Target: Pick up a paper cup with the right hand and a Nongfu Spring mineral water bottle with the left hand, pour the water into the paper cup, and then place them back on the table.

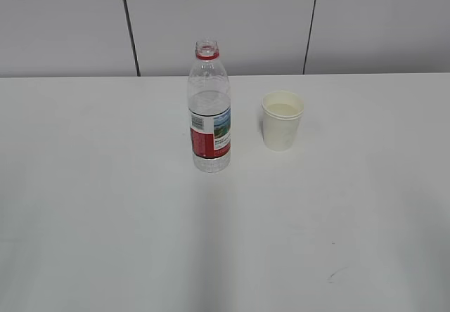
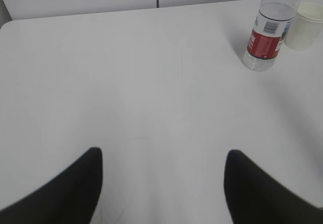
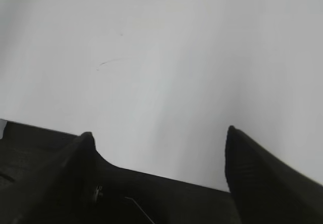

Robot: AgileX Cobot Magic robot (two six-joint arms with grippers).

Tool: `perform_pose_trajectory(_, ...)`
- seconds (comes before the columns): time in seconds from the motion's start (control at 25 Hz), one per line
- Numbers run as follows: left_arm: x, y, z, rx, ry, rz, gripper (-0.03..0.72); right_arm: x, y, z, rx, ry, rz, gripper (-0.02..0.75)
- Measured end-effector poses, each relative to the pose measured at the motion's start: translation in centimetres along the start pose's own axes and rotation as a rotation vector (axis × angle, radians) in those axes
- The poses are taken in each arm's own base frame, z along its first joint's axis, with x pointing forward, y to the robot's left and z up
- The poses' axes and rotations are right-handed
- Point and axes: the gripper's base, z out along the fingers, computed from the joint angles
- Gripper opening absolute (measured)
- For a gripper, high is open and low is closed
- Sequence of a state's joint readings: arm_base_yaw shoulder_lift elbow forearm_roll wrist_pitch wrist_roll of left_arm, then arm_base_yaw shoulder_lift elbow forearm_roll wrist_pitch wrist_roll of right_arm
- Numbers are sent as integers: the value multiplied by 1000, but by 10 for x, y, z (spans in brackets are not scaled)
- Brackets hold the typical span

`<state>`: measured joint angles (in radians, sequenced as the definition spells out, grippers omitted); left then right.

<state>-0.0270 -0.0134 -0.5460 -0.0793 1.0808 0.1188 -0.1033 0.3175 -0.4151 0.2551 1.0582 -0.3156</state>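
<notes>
1. Tall clear plastic bottle with red neck ring and red-and-white label: upright on the plain white table, uncapped, water showing inside.
2. Small white paper cup with rolled rim: upright just right of the bottle, apart from it; cream inside, contents cannot be told.
3. Left black claw: fingers wide apart, holding nothing, over bare table, well apart from the bottle.
4. Right black claw: fingers wide apart, holding nothing, above the table near a faint curved mark.

Behind my workspace, a pale grey panelled wall fills the background, split by two thin dark vertical seams.
</notes>
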Motion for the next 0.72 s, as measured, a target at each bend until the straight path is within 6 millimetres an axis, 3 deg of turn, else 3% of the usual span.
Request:
perform_pose_trajectory(0.48, 0, 0, 0, 0, 0, 1, 456, 23, 11, -30, 49, -281, -69, 583)
perform_pose_trajectory(0.72, 0, 0, 0, 0, 1, 2, 456, 27, 13, -33, 54, -308, -74, 582)
